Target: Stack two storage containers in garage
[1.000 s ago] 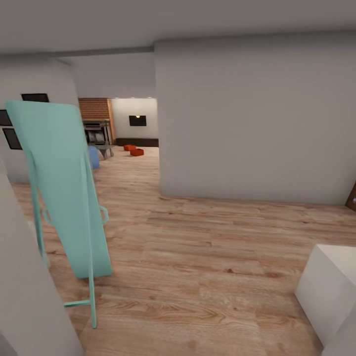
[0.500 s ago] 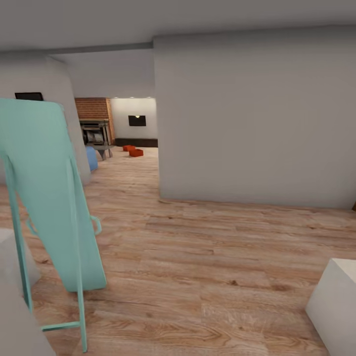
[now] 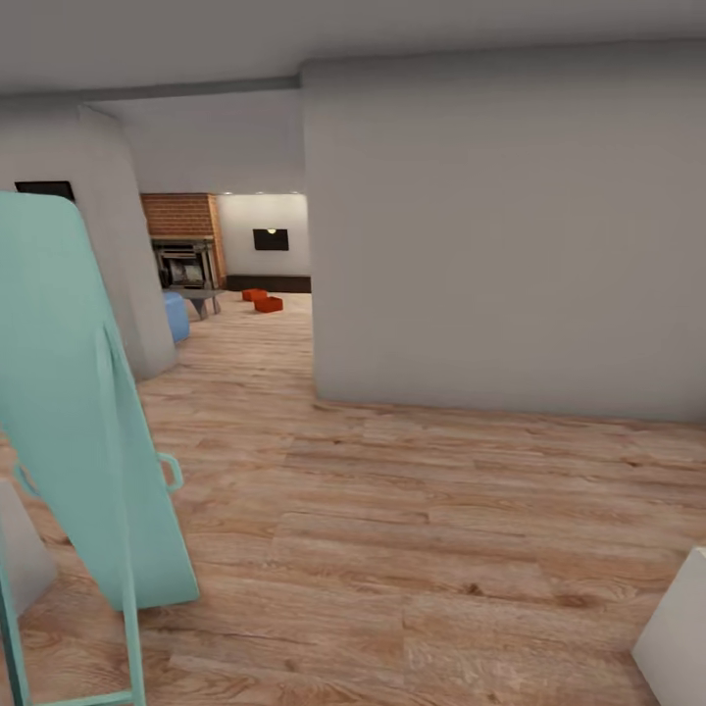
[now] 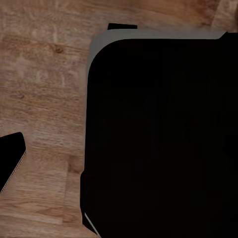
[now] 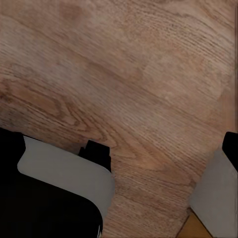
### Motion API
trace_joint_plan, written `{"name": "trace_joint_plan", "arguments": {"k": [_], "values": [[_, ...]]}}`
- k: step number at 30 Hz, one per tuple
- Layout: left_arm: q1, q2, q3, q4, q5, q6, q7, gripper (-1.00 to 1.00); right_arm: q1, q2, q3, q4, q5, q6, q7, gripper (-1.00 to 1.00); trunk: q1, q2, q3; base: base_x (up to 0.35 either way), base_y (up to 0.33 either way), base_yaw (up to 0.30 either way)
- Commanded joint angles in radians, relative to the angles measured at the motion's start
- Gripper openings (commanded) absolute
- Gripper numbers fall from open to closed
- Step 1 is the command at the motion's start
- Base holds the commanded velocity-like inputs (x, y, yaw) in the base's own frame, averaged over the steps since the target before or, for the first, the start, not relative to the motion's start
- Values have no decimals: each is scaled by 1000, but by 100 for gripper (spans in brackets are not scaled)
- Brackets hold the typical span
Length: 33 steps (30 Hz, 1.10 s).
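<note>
Wood plank floor leads to two far orange containers; I can't see inside them. My right gripper is open; I can't tell the left gripper's state

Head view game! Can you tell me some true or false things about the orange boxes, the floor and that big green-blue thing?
1. The two storage containers sit far off on the floor, past the doorway. True.
2. The floor nearby is dark grey concrete. False: it is light wood planks.
3. A tall turquoise stand leans at the view's left. True.
4. The fireplace is blue brick. False: it is red brick.
5. A gripper is holding one container. False: both containers lie on the floor, far away.
</note>
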State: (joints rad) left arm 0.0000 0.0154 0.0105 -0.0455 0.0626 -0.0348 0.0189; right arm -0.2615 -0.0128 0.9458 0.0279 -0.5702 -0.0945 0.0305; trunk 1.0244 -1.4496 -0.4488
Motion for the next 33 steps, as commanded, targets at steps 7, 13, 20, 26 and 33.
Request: {"name": "trace_joint_plan", "arguments": {"k": [7, 13, 20, 26, 33], "values": [[0, 0, 0, -1, 7, -2, 1, 100, -1, 1, 8, 3, -10, -5, 3, 100, 1, 0, -1, 323, 0, 0], [0, 0, 0, -1, 7, -2, 1, 100, -1, 1, 8, 3, -10, -5, 3, 100, 1, 0, -1, 323, 0, 0], [0, 0, 0, -1, 7, -2, 1, 100, -1, 1, 8, 3, -10, -5, 3, 100, 1, 0, -1, 324, 0, 0], [0, 0, 0, -1, 7, -2, 1, 100, -1, 1, 8, 3, -10, -5, 3, 100, 1, 0, -1, 324, 0, 0], [0, 0, 0, -1, 7, -2, 1, 100, -1, 1, 8, 3, -10, -5, 3, 100, 1, 0, -1, 324, 0, 0]]}}
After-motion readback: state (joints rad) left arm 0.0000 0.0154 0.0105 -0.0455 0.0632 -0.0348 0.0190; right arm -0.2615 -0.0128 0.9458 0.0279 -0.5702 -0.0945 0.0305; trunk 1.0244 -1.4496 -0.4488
